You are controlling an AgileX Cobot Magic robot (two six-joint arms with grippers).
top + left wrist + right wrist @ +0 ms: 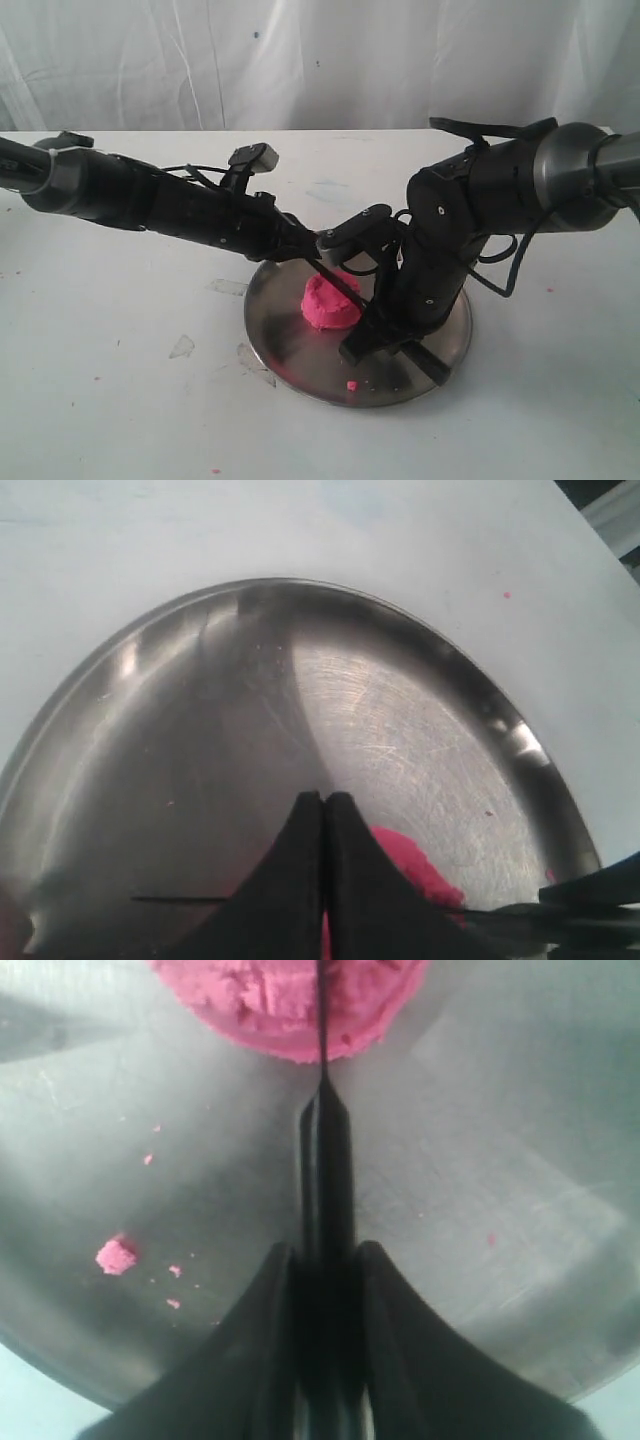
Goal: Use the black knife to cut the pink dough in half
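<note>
The right arm's jaws are clamped on the handle of the black knife, over the near part of a round steel plate. A tiny pink crumb lies by the near rim. The thin blade runs across the top of the pink dough, one round lump mid-plate. Just behind it, the left arm's jaws are pressed together, holding nothing. The plate rests on a white tabletop.

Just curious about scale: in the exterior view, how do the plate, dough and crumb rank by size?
1. plate, by far the largest.
2. dough, a small lump resting on the plate.
3. crumb, a mere speck on the plate.
</note>
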